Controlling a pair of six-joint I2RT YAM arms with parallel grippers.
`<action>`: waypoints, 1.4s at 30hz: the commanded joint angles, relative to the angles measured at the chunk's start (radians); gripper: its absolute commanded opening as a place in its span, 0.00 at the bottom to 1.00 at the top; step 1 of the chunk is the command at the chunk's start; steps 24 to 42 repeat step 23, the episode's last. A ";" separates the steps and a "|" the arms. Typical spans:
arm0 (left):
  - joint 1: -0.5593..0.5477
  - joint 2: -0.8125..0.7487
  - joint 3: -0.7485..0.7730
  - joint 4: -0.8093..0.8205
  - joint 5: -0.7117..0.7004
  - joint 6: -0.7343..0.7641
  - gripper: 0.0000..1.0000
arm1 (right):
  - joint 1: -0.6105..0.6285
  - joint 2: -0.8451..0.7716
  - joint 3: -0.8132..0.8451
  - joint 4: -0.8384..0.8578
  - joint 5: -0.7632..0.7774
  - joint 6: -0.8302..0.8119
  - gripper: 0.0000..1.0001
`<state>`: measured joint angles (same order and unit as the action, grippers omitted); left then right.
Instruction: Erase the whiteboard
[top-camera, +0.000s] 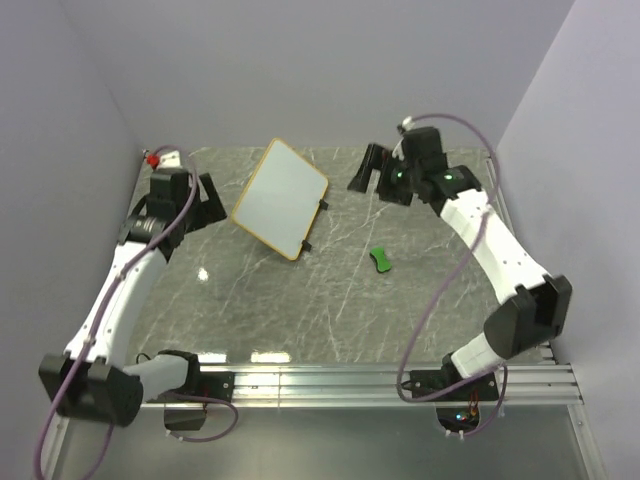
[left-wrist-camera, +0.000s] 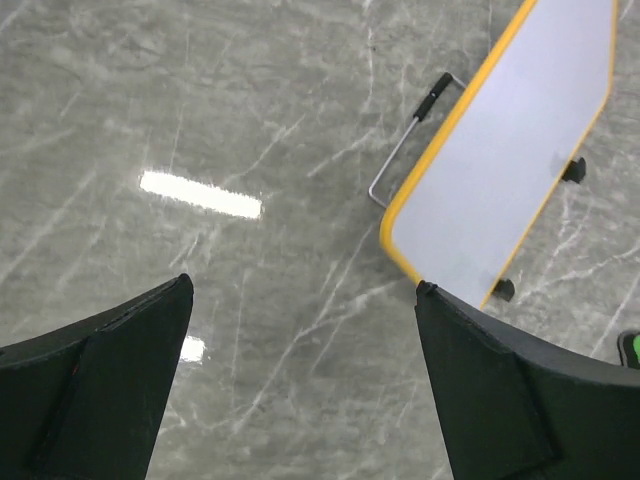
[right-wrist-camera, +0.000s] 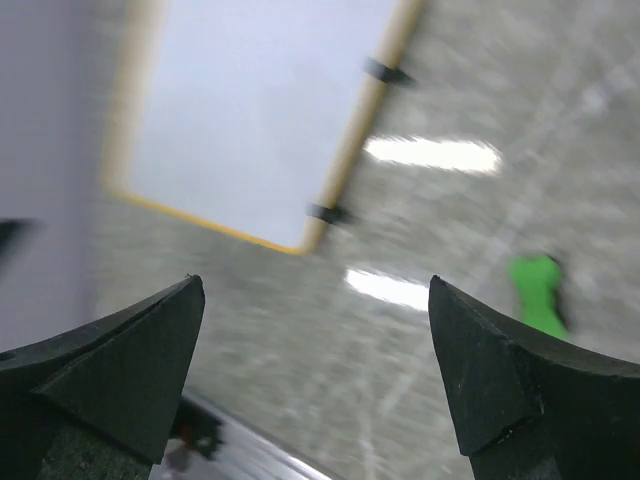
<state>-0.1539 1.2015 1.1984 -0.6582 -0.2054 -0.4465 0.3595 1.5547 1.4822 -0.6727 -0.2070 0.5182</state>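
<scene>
The whiteboard (top-camera: 281, 198) sits toward the far edge of the table (top-camera: 300, 320), left of centre, between the two arms. Its long axis runs roughly far to near on a slant, and its black feet face right. The left gripper (top-camera: 208, 198) hangs just beside its left edge, jaws spread wide and empty, with the arm reaching up along the table's left edge. The right gripper (top-camera: 363, 174) hovers near the board's far-right corner, also agape and holding nothing, elbow folded back toward the right edge. The green eraser (top-camera: 380, 259) lies loose on the table, nearer the right gripper. No marks show on the board's face, so the wiping looks finished.
</scene>
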 joint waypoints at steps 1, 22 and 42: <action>-0.003 -0.095 -0.104 0.008 0.047 -0.070 0.99 | 0.002 -0.090 0.117 0.076 -0.167 0.051 1.00; -0.044 -0.212 -0.187 -0.029 -0.042 -0.029 0.97 | -0.001 -0.487 -0.108 0.240 0.010 0.169 1.00; -0.047 -0.212 -0.188 -0.027 -0.043 -0.024 0.97 | -0.001 -0.490 -0.097 0.230 0.014 0.164 1.00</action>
